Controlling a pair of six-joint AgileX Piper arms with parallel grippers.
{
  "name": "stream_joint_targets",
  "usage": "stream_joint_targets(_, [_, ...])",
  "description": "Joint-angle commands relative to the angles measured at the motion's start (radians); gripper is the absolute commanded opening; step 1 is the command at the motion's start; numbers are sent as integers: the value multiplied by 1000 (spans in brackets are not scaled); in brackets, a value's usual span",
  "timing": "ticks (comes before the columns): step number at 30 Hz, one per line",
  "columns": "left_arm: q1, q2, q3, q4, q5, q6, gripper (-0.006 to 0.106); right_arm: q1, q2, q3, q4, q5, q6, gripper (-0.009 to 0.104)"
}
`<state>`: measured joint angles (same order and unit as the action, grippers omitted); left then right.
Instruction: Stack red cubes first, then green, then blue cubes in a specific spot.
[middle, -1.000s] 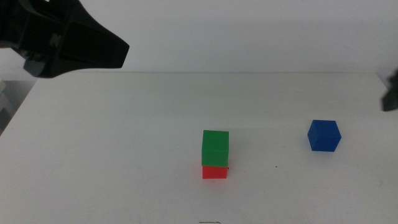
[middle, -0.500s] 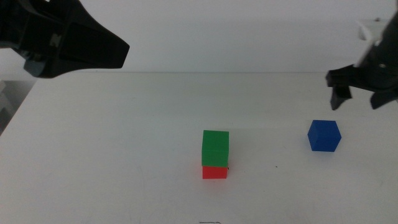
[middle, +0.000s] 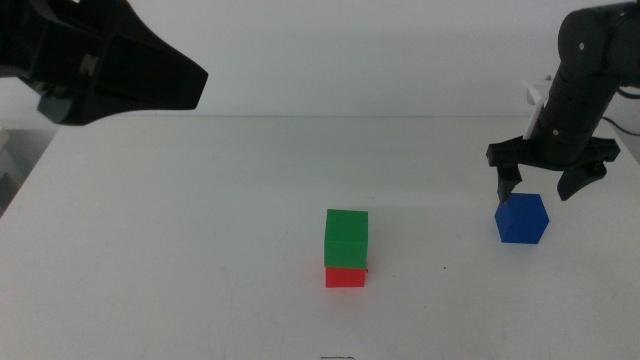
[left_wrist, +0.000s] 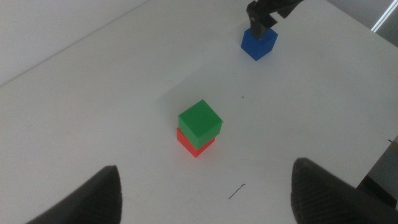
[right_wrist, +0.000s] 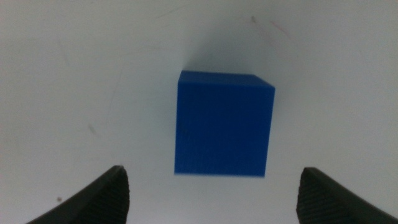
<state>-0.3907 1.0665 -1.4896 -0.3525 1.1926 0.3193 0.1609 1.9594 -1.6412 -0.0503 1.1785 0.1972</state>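
Middle view: one green cube (middle: 346, 237) stacked on one red cube (middle: 345, 277), one blue cube (middle: 521, 218) just under the wide-open right gripper (middle: 541, 186), no writing; left wrist view: left gripper (left_wrist: 208, 194) spread wide, well above the stack; right wrist view: blue cube (right_wrist: 223, 123) centred between parted jaws.

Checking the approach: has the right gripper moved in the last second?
Yes. The right gripper came in from the right edge, now open above the blue cube.
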Motion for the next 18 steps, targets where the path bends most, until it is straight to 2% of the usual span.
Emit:
stream_joint_targets(1, [3,-13,-23,-25,-57,0,92,-20,-41,-35,-10,-20,-3,82])
stream_joint_targets(4, [3,-13,-23,-24,-57,0,92,-35,-29,-32,-7,-30,16,86])
stream_joint_targets(11, [3,-13,-23,-24,-57,0,92,-36,10,-28,21,-68,18,87])
stream_joint_targets(18, [3,-13,-23,-24,-57,0,92,-36,66,-28,22,-77,18,86])
